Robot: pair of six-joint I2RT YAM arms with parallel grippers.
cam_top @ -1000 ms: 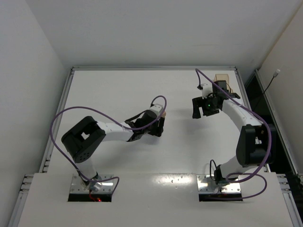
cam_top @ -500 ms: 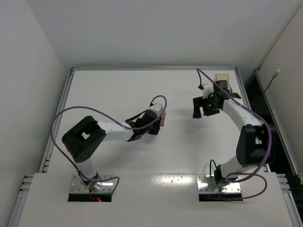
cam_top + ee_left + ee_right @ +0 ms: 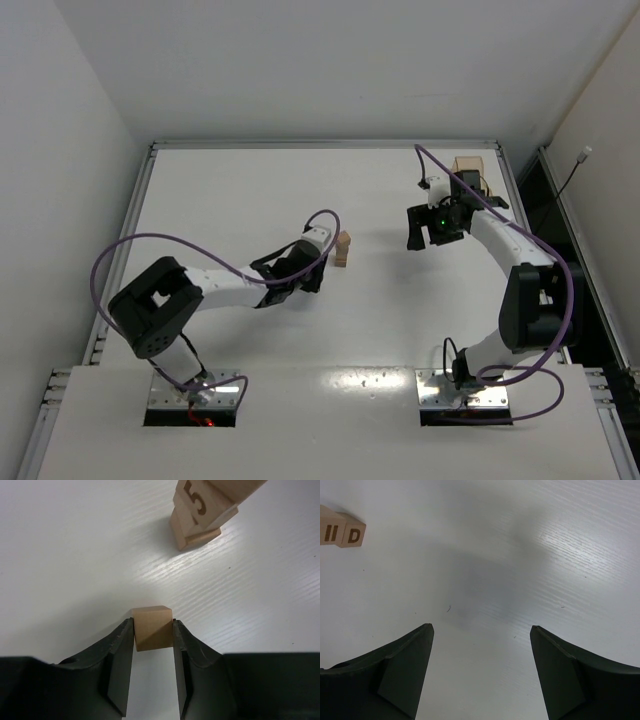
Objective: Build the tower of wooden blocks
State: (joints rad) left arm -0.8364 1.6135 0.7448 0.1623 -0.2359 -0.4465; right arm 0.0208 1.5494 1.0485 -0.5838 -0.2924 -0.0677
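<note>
The left arm folds low beside its base and stretches its forearm out across the table (image 3: 230,190), where the left pincer (image 3: 153,630) is narrowed onto a single wood block (image 3: 151,622), one finger (image 3: 120,645) pressed on each side face. Whether that cube rests on the table or hangs just above it cannot be told. The tower (image 3: 200,515) stands ahead of this pincer and slightly to its right, near but apart from the held cube, with a dark 5 on one face and its layers a little out of line. The right arm rises to a high elbow at the outer side and reaches forward and inward, its right pincer (image 3: 480,635) spread wide over bare table and gripping nothing. Far ahead of it to the left sits a D-marked block (image 3: 353,536), touching another lettered face; whether these are part of the tower cannot be told. Beyond the right pincer a translucent tan tray (image 3: 468,165) sits by the far corner. The table is white, edged with a metal rail and enclosed by plain white walls.
</note>
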